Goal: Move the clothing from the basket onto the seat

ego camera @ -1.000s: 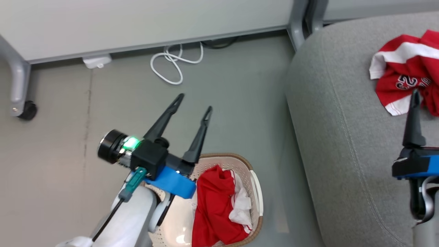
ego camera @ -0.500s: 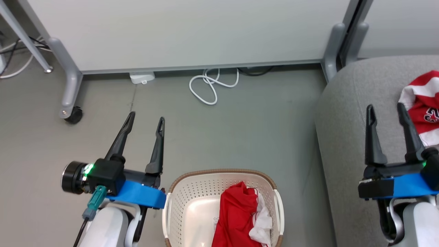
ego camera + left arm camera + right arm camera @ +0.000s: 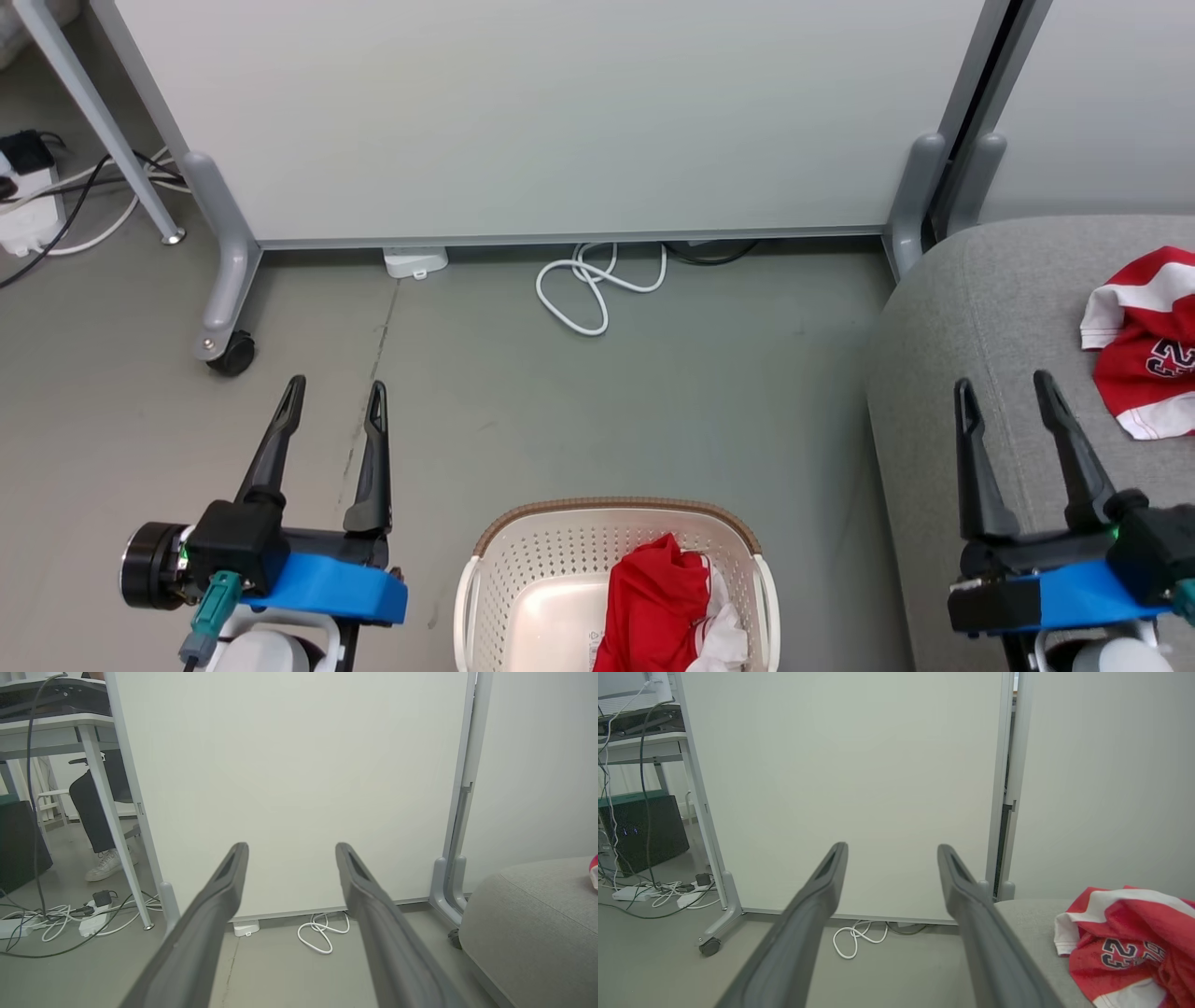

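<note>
The cream basket (image 3: 523, 569) with a brown rim sits on the floor at the bottom centre of the head view. Red clothing with white trim (image 3: 658, 607) lies bunched in its right half. A red jersey with dark numerals (image 3: 1144, 359) (image 3: 1129, 952) lies on the grey seat (image 3: 990, 308) (image 3: 528, 919) at the right. My left gripper (image 3: 336, 397) (image 3: 289, 851) hovers open and empty over the floor, left of the basket. Over the seat's front left part my right gripper (image 3: 1004, 387) (image 3: 892, 851) is open and empty, apart from the jersey.
A white partition panel (image 3: 560, 112) on grey legs with a castor (image 3: 229, 355) stands behind. A coiled white cable (image 3: 593, 289) lies on the floor before it. Power strips and cables (image 3: 28, 201) lie far left. A person's leg and white shoe (image 3: 105, 865) show beyond a desk.
The camera swung, so the whole picture shifted. My left gripper now stands left of the basket instead of over it. The right gripper has drawn back from the jersey, both fingers in view. Both stay open.
</note>
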